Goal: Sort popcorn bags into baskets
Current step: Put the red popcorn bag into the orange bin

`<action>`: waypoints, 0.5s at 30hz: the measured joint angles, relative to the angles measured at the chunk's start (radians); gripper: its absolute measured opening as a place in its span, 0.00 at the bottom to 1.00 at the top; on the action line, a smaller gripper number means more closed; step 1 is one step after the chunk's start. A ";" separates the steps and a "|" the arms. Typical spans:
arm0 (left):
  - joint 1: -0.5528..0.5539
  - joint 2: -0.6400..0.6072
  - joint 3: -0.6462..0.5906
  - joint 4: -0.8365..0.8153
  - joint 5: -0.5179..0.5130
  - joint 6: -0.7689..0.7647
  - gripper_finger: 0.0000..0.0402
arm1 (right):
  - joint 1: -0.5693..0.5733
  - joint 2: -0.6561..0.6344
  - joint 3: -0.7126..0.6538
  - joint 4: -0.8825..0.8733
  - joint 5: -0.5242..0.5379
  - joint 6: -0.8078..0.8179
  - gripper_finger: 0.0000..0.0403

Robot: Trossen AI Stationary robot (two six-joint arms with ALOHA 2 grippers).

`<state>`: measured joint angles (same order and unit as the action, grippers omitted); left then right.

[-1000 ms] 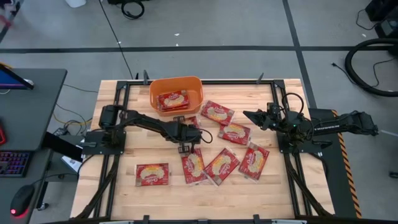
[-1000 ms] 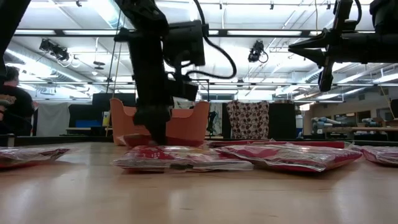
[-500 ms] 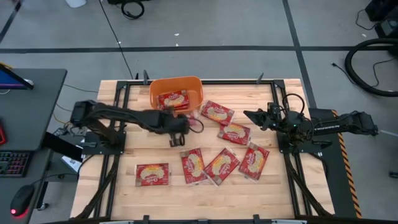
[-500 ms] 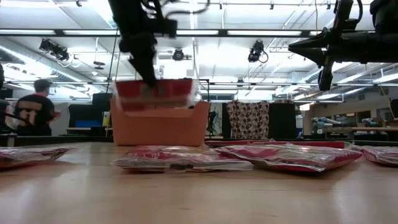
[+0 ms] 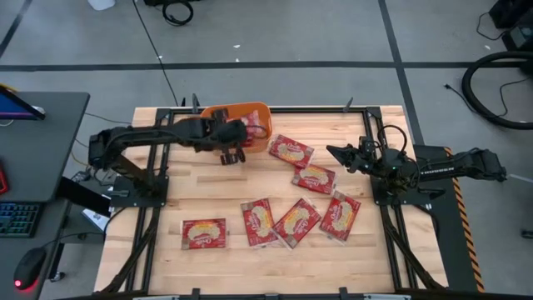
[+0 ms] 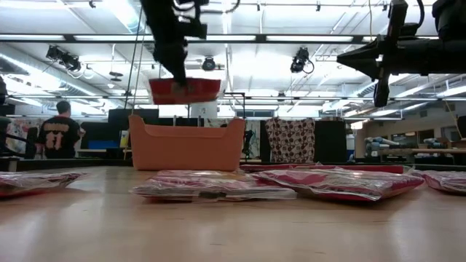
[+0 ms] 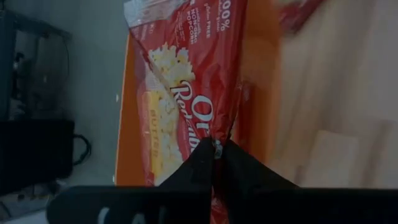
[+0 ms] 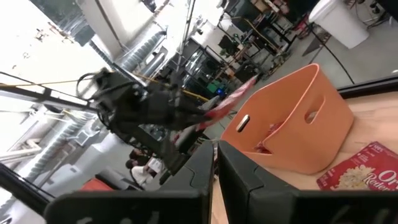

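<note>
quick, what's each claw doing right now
Left claw: closed on a popcorn bag, held above the orange basket.
Right claw: closed, holding nothing, raised over the table's right side.

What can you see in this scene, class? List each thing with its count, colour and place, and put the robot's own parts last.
loose popcorn bags: six, red with a cream-yellow centre, lying flat on the middle and right of the table
held popcorn bag: one, red, hanging in the air above the basket
basket: one, orange, at the table's far edge, left of centre
table: one, pale wood, under both arms
desk: one, grey, left of the table
person: one, dark shirt, in the room behind
left gripper: one, dark, over the basket, fingers shut on the held popcorn bag
right gripper: one, dark, above the table's right side, fingers shut, holding nothing
</note>
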<state>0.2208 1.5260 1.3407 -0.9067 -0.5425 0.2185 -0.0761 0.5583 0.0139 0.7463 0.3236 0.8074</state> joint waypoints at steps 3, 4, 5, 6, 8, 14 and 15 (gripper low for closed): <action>0.067 0.027 0.000 0.051 0.050 0.051 0.05 | 0.000 0.000 0.000 0.000 -0.010 0.001 0.07; 0.085 0.036 -0.006 0.072 0.069 0.065 0.05 | 0.000 0.000 0.000 0.000 -0.009 0.001 0.07; 0.100 0.048 -0.010 0.089 0.085 0.079 0.05 | 0.000 0.000 0.000 0.001 -0.010 0.001 0.07; 0.116 0.061 -0.018 0.108 0.096 0.088 0.05 | 0.000 0.000 0.000 0.001 -0.010 0.002 0.07; 0.141 0.088 -0.035 0.129 0.116 0.083 0.05 | 0.000 0.000 0.000 0.002 -0.010 0.010 0.07; 0.172 0.167 -0.122 0.235 0.144 0.069 0.05 | 0.000 0.000 0.000 0.002 -0.011 0.036 0.07; 0.176 0.182 -0.139 0.251 0.145 0.085 0.05 | 0.000 0.000 0.000 0.002 -0.011 0.039 0.07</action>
<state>0.3968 1.7076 1.2014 -0.6559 -0.3979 0.3036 -0.0761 0.5583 0.0139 0.7479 0.3128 0.8463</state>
